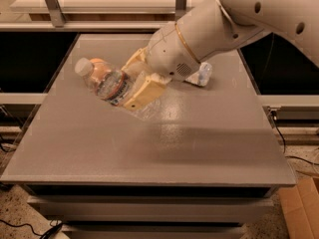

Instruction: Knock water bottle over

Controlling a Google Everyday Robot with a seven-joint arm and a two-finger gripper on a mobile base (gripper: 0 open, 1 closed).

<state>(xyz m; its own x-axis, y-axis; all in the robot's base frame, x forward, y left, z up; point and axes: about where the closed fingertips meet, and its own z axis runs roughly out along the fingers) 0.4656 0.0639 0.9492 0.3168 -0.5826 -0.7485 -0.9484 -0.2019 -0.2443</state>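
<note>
The water bottle (pixel 110 83) is a clear ribbed bottle with a white cap and a red, white and dark blue label band. It leans steeply to the left on the grey table (pixel 199 148), cap pointing up-left, base near the table surface. My gripper (pixel 129 86) is at the bottle's lower half with one yellowish finger (pixel 144 91) in front and the other behind, shut on the bottle. The white arm reaches in from the upper right.
An orange (pixel 101 63) sits just behind the water bottle's neck. Another clear bottle (pixel 202 74) lies on the table behind my arm at the right. A metal rail and shelf run along the back edge. A cardboard box (pixel 301 203) is on the floor at lower right.
</note>
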